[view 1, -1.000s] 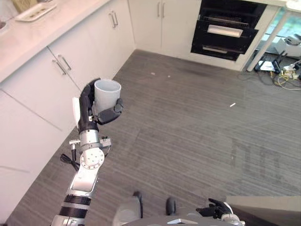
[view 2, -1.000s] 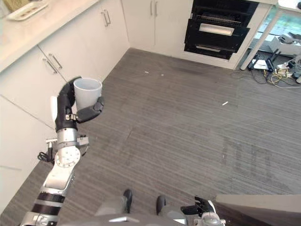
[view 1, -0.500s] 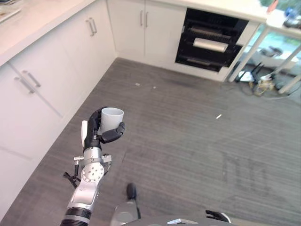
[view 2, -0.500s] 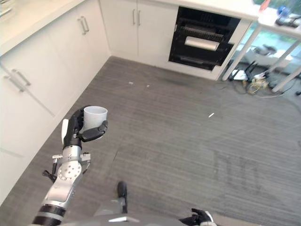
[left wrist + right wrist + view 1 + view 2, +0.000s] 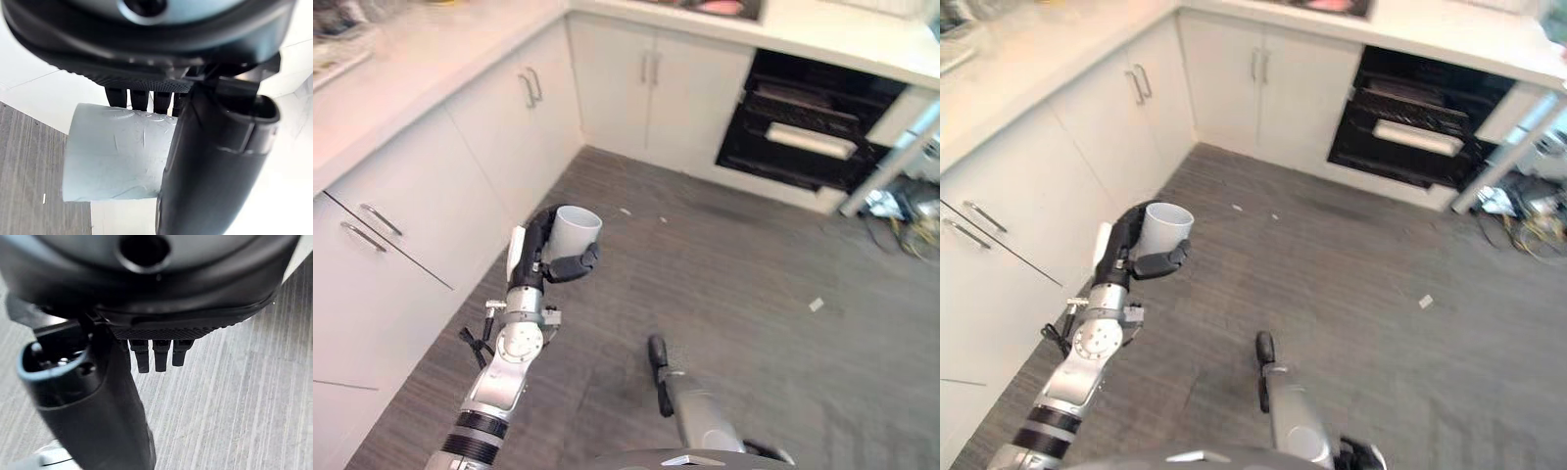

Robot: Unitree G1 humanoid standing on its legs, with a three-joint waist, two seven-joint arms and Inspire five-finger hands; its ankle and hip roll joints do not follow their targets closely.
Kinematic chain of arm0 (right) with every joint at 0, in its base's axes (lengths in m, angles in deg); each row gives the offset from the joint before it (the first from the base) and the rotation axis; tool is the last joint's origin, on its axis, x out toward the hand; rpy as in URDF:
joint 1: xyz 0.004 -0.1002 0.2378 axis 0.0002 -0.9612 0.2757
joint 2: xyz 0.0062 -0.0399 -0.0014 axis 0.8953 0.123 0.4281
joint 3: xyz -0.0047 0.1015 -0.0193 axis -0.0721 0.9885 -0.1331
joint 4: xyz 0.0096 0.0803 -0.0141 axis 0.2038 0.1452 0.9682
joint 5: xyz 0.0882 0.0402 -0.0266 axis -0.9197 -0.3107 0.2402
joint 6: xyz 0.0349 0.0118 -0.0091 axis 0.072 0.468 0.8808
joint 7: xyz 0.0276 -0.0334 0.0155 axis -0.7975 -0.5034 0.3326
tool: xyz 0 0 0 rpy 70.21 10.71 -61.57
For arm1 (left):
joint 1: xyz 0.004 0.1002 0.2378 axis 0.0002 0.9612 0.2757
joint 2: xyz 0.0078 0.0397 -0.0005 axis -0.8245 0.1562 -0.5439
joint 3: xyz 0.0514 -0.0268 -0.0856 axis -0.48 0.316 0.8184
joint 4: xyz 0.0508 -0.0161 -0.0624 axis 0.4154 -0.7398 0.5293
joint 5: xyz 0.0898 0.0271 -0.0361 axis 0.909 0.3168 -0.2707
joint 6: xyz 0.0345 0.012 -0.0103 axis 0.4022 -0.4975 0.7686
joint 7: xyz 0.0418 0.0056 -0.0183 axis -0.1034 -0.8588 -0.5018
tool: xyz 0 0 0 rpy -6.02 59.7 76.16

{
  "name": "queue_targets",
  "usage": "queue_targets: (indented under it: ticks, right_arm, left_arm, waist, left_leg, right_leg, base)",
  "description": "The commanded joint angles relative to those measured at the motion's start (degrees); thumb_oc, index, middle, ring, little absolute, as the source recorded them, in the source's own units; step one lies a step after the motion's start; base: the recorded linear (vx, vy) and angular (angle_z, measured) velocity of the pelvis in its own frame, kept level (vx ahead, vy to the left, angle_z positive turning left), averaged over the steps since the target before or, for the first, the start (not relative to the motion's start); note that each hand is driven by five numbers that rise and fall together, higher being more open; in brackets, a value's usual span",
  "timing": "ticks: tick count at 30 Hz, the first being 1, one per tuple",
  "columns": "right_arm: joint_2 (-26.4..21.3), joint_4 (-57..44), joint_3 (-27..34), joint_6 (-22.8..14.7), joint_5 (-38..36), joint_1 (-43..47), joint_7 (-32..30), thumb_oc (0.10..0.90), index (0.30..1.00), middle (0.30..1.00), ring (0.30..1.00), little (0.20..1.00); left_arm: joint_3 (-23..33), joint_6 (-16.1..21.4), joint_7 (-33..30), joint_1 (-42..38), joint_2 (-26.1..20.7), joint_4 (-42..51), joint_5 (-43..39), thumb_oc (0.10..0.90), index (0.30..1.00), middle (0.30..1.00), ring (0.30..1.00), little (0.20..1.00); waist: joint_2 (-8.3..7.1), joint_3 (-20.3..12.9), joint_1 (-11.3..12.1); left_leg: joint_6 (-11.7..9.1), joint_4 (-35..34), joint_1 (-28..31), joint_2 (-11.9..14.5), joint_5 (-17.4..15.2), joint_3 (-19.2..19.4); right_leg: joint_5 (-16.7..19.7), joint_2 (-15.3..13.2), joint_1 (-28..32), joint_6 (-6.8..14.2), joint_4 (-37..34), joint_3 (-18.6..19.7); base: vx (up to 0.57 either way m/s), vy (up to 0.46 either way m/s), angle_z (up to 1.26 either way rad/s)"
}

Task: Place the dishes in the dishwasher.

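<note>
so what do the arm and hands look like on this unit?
Left arm is silver-grey metal with round joint housings and a black ribbed band low down. Left hand is dark, with a white cover along one side. Right hand is the same dark plastic, with a textured palm edge and a blue-grey rim at the thumb base.

Cup [image 5: 574, 231] partly hidden behind left hand [image 5: 548, 257], its base out of sight; in the left wrist view, far side covered by thumb [image 5: 215, 166] and palm. Right hand [image 5: 98, 411] seen from close up, fingers [image 5: 155, 355] cut short by the palm's bulk, curl impossible to judge. Dishwasher [image 5: 808, 132] interior dark, racks blurred, contents unreadable. Items on table [image 5: 401, 59] at upper left cropped by the edge, too blurred to name. Small pale scrap [image 5: 817, 305] on floor [image 5: 754, 294] too small to tell.
</note>
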Motion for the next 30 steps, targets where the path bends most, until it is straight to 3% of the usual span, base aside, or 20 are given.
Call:
queue_targets:
  ticks: [1,3,5,7,9,10,11,12,13,15,16,17,19,21,22,23,24,25,27,30]
  right_arm:
    - [0.24,2.09,-0.7,-0.89,-0.63,3.46,-1.1,0.8,0.9,0.9,0.9,0.9]
    - [-0.13,2.82,-0.58,-0.3,0.92,3.09,-1.0,0.8,0.9,0.9,0.9,0.9]
    - [-0.1,2.6,-0.25,-0.46,0.39,1.73,-0.75,0.8,0.9,0.9,0.9,0.9]
    - [-0.55,2.9,0.38,-0.62,-0.7,1.03,-0.1,0.8,0.9,0.9,0.9,0.9]
    - [-1.15,2.6,1.26,-0.93,-2.28,1.93,0.13,0.8,0.9,0.9,0.9,0.9]
    - [-1.18,2.61,1.27,-0.94,-2.29,1.95,0.14,0.8,0.9,0.9,0.9,0.9]
    - [-1.92,1.95,1.97,-1.77,-2.98,3.16,0.0,0.8,0.9,0.9,0.9,0.9]
    - [-2.39,1.05,1.76,-2.15,-3.27,3.93,-0.01,0.8,0.9,0.9,0.9,0.9]
    - [-2.98,-0.59,1.36,-2.56,-3.52,4.98,-0.25,0.8,0.9,0.9,0.9,0.9]
    - [-3.43,-2.38,0.41,-2.81,-3.86,6.17,-0.19,0.8,0.9,0.9,0.9,0.9]
    - [-3.88,-3.24,-0.24,-3.0,-4.61,6.74,-0.28,0.8,0.9,0.9,0.9,0.9]
    - [-3.89,-3.25,-0.23,-3.0,-4.63,6.71,-0.28,0.8,0.9,0.9,0.9,0.9]
    - [-4.18,-3.09,-0.86,-3.0,-4.29,7.51,-0.67,0.8,0.9,0.9,0.9,0.9]
    - [-4.16,-2.76,-0.99,-3.04,-4.04,7.8,-0.42,0.8,0.9,0.9,0.9,0.9]
    - [-4.37,-1.97,-1.78,-2.89,-2.77,7.76,-0.4,0.8,0.9,0.9,0.9,0.9]
    - [-4.32,-1.32,-2.57,-2.64,-1.46,7.46,-0.48,0.8,0.9,0.9,0.9,0.9]
    - [-4.3,-1.32,-2.57,-2.64,-1.44,7.44,-0.49,0.8,0.9,0.9,0.9,0.9]
    - [-4.01,0.2,-3.88,-2.05,0.18,7.04,-0.69,0.8,0.9,0.9,0.9,0.9]
    - [-3.46,1.62,-3.23,-1.54,-0.04,6.35,-0.64,0.8,0.9,0.9,0.9,0.9]
    - [-2.29,1.62,-1.63,-1.87,-3.05,5.23,-0.42,0.8,0.9,0.9,0.9,0.9]
  left_arm:
    - [1.7,5.63,-0.05,-6.09,-3.17,7.37,1.79,0.4,0.3,0.3,0.3,0.3]
    - [1.46,5.61,0.21,-5.59,-3.1,7.14,2.56,0.4,0.3,0.3,0.3,0.3]
    - [1.25,5.55,1.05,-4.83,-2.74,8.15,4.14,0.4,0.3,0.3,0.3,0.3]
    - [0.7,5.99,1.67,-5.11,-2.06,8.27,3.88,0.4,0.3,0.3,0.3,0.3]
    - [0.34,6.23,2.26,-5.65,-1.52,7.8,2.73,0.4,0.3,0.3,0.3,0.3]
    - [0.34,6.22,2.27,-5.67,-1.49,7.8,2.73,0.4,0.3,0.3,0.3,0.3]
    - [0.48,6.64,2.66,-5.9,-1.31,7.8,0.87,0.4,0.3,0.3,0.3,0.3]
    - [0.57,6.72,2.89,-6.11,-1.43,7.56,-0.08,0.4,0.3,0.3,0.3,0.3]
    - [0.78,6.78,3.13,-6.35,-1.98,8.04,-0.16,0.4,0.3,0.3,0.3,0.3]
    - [0.77,6.87,3.24,-6.35,-2.14,8.64,-0.56,0.4,0.3,0.3,0.3,0.3]
    - [0.52,6.69,3.18,-6.24,-1.73,8.68,-1.45,0.4,0.3,0.3,0.3,0.3]
    - [0.49,6.7,3.19,-6.24,-1.73,8.67,-1.48,0.4,0.3,0.3,0.3,0.3]
    - [0.23,6.75,3.35,-6.0,-1.58,8.79,-1.98,0.4,0.3,0.3,0.3,0.3]
    - [-0.16,6.87,3.76,-5.71,-1.77,8.79,-2.15,0.4,0.3,0.3,0.3,0.3]
    - [-0.23,6.81,4.1,-4.98,-1.96,8.89,-2.23,0.4,0.3,0.3,0.3,0.3]
    - [-0.62,6.57,4.32,-4.4,-2.01,9.27,-1.81,0.4,0.3,0.3,0.3,0.3]
    - [-0.62,6.55,4.32,-4.37,-2.01,9.31,-1.8,0.4,0.3,0.3,0.3,0.3]
    - [-1.08,6.19,4.42,-3.5,-2.19,9.02,-0.32,0.4,0.3,0.3,0.3,0.3]
    - [-1.68,6.0,4.99,-2.63,-2.37,8.74,-0.07,0.4,0.3,0.3,0.3,0.3]
    - [-1.94,5.78,5.24,-3.24,-2.92,8.54,0.26,0.4,0.3,0.3,0.3,0.3]
  waist:
    - [-2.21,0.82,-3.51]
    - [-2.39,0.05,-3.72]
    - [-2.82,-1.5,-4.84]
    - [-1.86,-2.9,-5.68]
    - [-0.7,-3.19,-6.55]
    - [-0.65,-3.19,-6.69]
    - [-0.62,-2.9,-6.22]
    - [-1.21,-2.39,-5.69]
    - [-2.22,-1.14,-3.95]
    - [-3.34,0.3,-2.02]
    - [-4.76,0.73,-1.22]
    - [-4.51,0.84,-0.72]
    - [-5.04,1.54,1.26]
    - [-5.14,1.58,1.78]
    - [-4.58,1.13,3.35]
    - [-4.23,0.99,4.17]
    - [-4.21,0.98,4.22]
    - [-4.14,0.61,5.23]
    - [-3.87,-0.14,4.23]
    - [-3.96,-1.25,3.41]
  left_leg:
    - [-1.92,0.53,-8.05,-7.81,8.59,2.33]
    - [-1.92,0.53,-5.17,-8.4,6.65,1.96]
    - [-2.17,0.53,-2.82,-8.44,6.09,1.75]
    - [-3.19,0.53,-0.64,-7.36,8.08,0.68]
    - [-6.4,9.21,-2.49,-5.58,13.49,1.23]
    - [-6.44,9.56,-2.7,-5.52,13.3,1.08]
    - [-11.15,22.22,-8.04,-4.52,20.22,2.82]
    - [-12.24,29.59,-10.65,-4.26,23.46,3.5]
    - [-12.47,37.21,-14.85,-5.53,25.2,2.71]
    - [-10.65,45.47,-19.43,-5.66,22.83,4.36]
    - [-8.15,43.23,-24.0,-3.48,20.79,7.3]
    - [-8.08,43.54,-23.81,-3.12,20.29,7.75]
    - [-6.3,35.65,-28.2,-2.4,18.07,7.68]
    - [-5.62,30.95,-27.95,-2.37,17.49,7.04]
    - [-4.46,11.76,-27.49,-2.97,18.87,1.0]
    - [-4.67,6.22,-27.43,-3.64,20.06,-3.48]
    - [-4.73,5.31,-27.07,-3.53,20.74,-3.45]
    - [-6.38,1.02,-29.35,-4.39,22.48,-11.26]
    - [-6.19,0.95,-27.68,-3.81,22.5,-9.65]
    - [-6.8,0.53,-26.65,-3.06,23.6,-7.89]
  right_leg:
    - [12.66,0.0,10.05,2.14,-12.7,-1.25]
    - [13.65,0.09,10.16,2.24,-12.26,-5.48]
    - [15.08,0.6,12.48,0.92,-13.26,-3.6]
    - [16.24,1.27,14.91,-0.29,-13.68,-1.86]
    - [15.97,2.34,17.45,-1.73,-13.82,-1.16]
    - [15.96,2.33,17.45,-1.76,-13.83,-1.31]
    - [14.06,2.2,20.99,-2.51,-14.64,-3.4]
    - [12.88,2.37,22.6,-3.41,-14.64,-3.1]
    - [11.44,2.23,24.56,-4.33,-14.64,-1.84]
    - [9.72,2.14,27.57,-5.0,-14.64,-0.17]
    - [9.08,1.44,29.44,-5.22,-14.64,1.38]
    - [8.96,1.72,29.55,-5.18,-14.64,1.83]
    - [7.93,1.39,31.88,-4.44,-14.64,4.45]
    - [7.49,1.22,32.94,-4.23,-14.64,5.43]
    - [6.21,1.95,34.54,-3.78,-14.64,9.01]
    - [5.44,2.48,35.81,-4.01,-14.64,10.92]
    - [5.59,2.55,35.73,-4.04,-14.64,10.96]
    - [4.89,3.14,37.94,-4.08,-14.64,15.61]
    - [3.62,3.07,39.5,-4.26,-14.64,18.92]
    - [3.91,2.98,38.01,-4.1,-13.62,19.69]
  base:
    - [0.45,-0.06,0.79]
    - [0.47,-0.072,0.43]
    - [0.48,-0.113,0.26]
    - [0.54,-0.146,0.24]
    - [0.4,-0.14,0.01]
    - [0.36,-0.168,-0.05]
    - [0.35,-0.189,0.1]
    - [0.47,-0.261,0.27]
    - [0.45,-0.217,0.21]
    - [0.48,-0.17,-0.52]
    - [0.36,-0.094,-1.0]
    - [0.41,-0.038,-0.89]
    - [0.27,0.056,-0.72]
    - [0.38,0.122,-0.56]
    - [0.67,0.209,-0.85]
    - [0.53,0.165,-0.92]
    - [0.46,0.085,-1.19]
    - [0.37,0.097,-1.58]
    - [0.38,0.194,-1.88]
    - [0.13,0.153,-1.14]
